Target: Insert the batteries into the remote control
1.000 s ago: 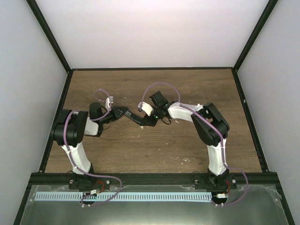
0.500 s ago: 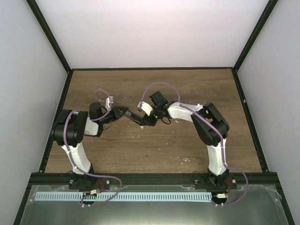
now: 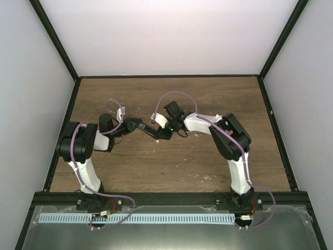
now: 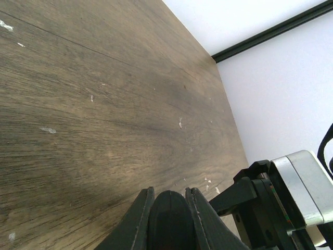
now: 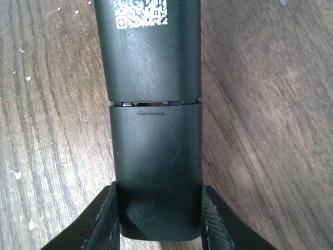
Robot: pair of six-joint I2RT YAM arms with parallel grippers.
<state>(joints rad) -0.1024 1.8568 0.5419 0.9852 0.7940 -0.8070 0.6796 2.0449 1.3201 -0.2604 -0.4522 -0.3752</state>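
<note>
Here left jaws and right jaws each clamp an end of the remote control (image 5: 154,156) (QR label showing) over the bench (image 4: 104,94).

A lab robot cell: white panel walls (image 3: 166,36), black frame (image 3: 54,39), wood-grain table (image 3: 171,166).

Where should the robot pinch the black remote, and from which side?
Pinch its two long narrow edges near one end, coming in lengthwise from that end. The remote control is a slim, straight-sided bar, so those parallel edges fit snugly between two fingers. The right pincer grips it that way, and the left pincer clamps the other end.
</note>
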